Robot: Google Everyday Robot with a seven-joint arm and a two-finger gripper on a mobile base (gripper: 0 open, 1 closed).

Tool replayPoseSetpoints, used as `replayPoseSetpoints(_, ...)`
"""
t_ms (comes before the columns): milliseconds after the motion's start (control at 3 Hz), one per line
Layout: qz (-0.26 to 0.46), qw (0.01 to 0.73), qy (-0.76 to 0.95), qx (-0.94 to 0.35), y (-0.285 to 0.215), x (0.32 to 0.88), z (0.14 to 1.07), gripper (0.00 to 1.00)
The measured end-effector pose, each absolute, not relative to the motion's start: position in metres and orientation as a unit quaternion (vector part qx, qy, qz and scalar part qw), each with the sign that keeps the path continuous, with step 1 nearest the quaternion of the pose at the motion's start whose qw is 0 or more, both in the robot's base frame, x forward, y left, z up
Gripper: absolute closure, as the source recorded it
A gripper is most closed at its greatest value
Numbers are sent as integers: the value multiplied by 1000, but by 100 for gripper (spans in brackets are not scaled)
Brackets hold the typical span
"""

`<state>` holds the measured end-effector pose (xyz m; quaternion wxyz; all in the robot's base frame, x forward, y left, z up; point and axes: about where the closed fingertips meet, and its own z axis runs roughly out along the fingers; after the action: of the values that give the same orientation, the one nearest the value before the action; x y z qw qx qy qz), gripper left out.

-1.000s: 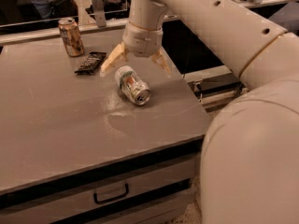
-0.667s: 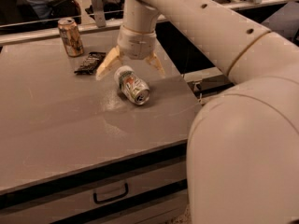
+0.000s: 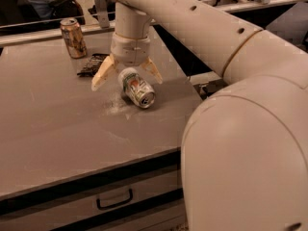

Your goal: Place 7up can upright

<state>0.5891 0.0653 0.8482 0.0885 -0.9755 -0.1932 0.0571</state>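
**Claw spread above the toppled can**

Your arm sweeps in from the upper right, its wrist pointing straight down at the table (image 3: 57, 129). The gripper (image 3: 126, 81) hangs with both fingers splayed wide, straddling the far end of the 7up can (image 3: 138, 88). The can lies on its side, one silver end toward the camera. A gold-brown can (image 3: 73, 37) stands upright far left, near a dark packet (image 3: 92, 65).

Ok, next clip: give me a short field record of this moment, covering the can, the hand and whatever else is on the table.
7up can: lying on its side on the table, silver top toward the camera; not upright yet
hand: open, straddling the can's far end
hand-can contact: cannot tell
gold-brown can: upright, far left of the table
dark packet: flat, between the gold-brown can and the hand
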Motion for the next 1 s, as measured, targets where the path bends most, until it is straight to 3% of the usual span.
replayPoseSetpoints(667, 46, 37, -190, -980, 66, 555, 853, 0)
replayPoseSetpoints(1000, 42, 34, -191, -980, 66, 547, 859, 23)
